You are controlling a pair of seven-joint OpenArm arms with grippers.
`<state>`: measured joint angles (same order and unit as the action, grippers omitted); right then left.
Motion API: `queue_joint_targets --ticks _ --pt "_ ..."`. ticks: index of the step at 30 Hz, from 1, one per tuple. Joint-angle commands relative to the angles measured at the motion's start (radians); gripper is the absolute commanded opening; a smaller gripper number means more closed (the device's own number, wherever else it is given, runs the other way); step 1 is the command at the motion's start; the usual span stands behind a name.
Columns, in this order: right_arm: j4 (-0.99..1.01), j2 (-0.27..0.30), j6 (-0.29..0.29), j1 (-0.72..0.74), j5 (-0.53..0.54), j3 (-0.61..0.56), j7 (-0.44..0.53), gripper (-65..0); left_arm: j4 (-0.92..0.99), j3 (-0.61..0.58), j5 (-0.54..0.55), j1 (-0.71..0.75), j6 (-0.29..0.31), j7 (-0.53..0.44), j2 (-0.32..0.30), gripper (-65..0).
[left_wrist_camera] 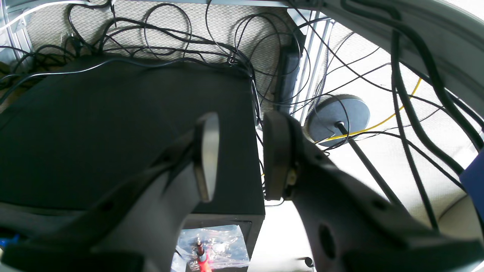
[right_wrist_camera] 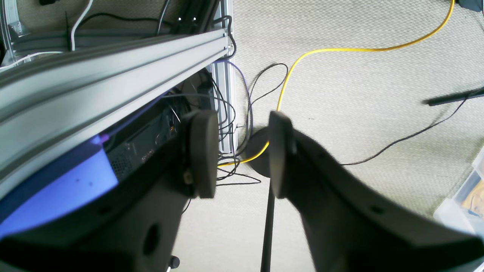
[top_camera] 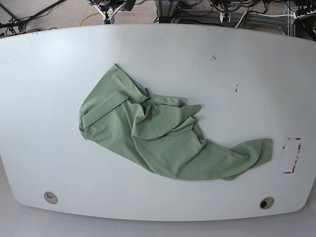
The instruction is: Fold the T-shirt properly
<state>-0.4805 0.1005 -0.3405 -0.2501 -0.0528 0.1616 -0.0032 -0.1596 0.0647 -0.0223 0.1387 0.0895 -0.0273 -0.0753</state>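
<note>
Plain sage-green T-shirt (top_camera: 163, 140) on white table (top_camera: 247, 64), yellow cable (right_wrist_camera: 340, 51)

A robot lab: a big white surface (top_camera: 158, 44) on a metal frame (right_wrist_camera: 113, 64), with many black cables (left_wrist_camera: 170, 41) on the carpet (right_wrist_camera: 340, 94) under it

dark grey pincer (left_wrist_camera: 241, 156), flat oval pads (left_wrist_camera: 207, 156)

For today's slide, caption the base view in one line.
Crumpled green T-shirt lies unfolded on the white table.
</note>
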Motion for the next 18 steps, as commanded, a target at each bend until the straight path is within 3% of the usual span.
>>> queue_joint_targets --ticks 1,15,18 --pt "-0.005 0.003 0.007 -0.01 -0.002 -0.005 0.0 -44.2 0.0 0.003 0.008 0.01 -0.006 -0.018 0.0 -47.0" --pt "-0.004 0.002 0.008 -0.012 0.0 -0.004 0.001 -44.1 -0.002 0.005 0.006 0.011 -0.004 -0.017 -0.001 -47.2" --pt "-0.038 -0.001 -0.001 -0.018 0.001 0.002 0.001 -44.0 -0.097 -0.015 0.007 0.026 -0.006 -0.012 -0.009 -47.0"
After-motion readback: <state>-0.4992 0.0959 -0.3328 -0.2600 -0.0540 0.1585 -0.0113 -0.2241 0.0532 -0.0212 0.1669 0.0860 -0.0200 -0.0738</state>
